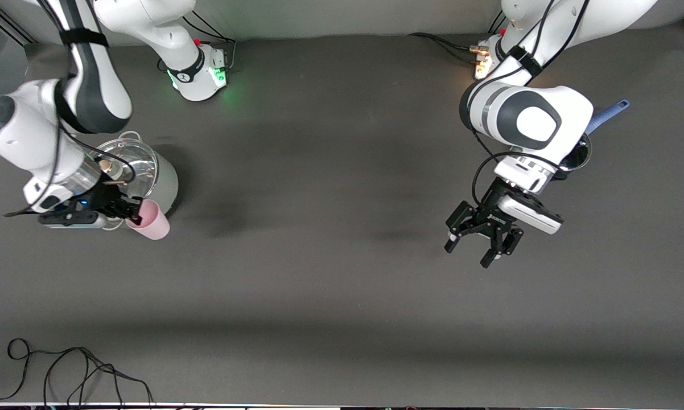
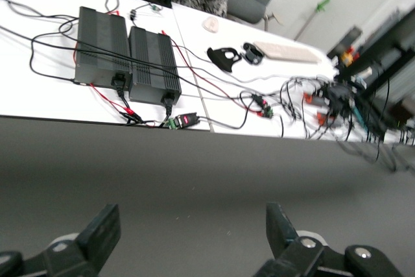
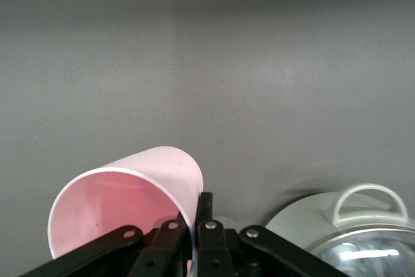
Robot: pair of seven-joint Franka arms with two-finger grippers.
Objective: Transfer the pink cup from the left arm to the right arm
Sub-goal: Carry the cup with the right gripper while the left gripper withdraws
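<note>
Right gripper (image 1: 132, 209) is at the right arm's end of the table, jaws pinching the rim wall of the pink cup (image 1: 150, 220), one finger inside the mouth and one outside. In the right wrist view the pink cup (image 3: 130, 207) lies tilted with its open mouth toward the camera and the fingers (image 3: 201, 231) clamped on its rim. From the front view I can't tell if the cup's base touches the table (image 1: 330, 273) or is just clear of it. The cup sits just beside the lidded pale pot (image 1: 143, 171), on the side nearer the front camera; the pot's glass lid and handle (image 3: 363, 209) show in the right wrist view next to the cup. Left gripper (image 1: 483, 233) hangs over bare table toward the left arm's end, well apart from the cup, jaws spread wide, nothing between them; both fingers (image 2: 104, 231) show in the left wrist view with open mat between. A dark pot with blue handle (image 1: 606, 117) sits mostly hidden under the left arm, near the base-side edge. A loose black cable (image 1: 69, 370) lies at the front-edge corner on the right arm's end.
</note>
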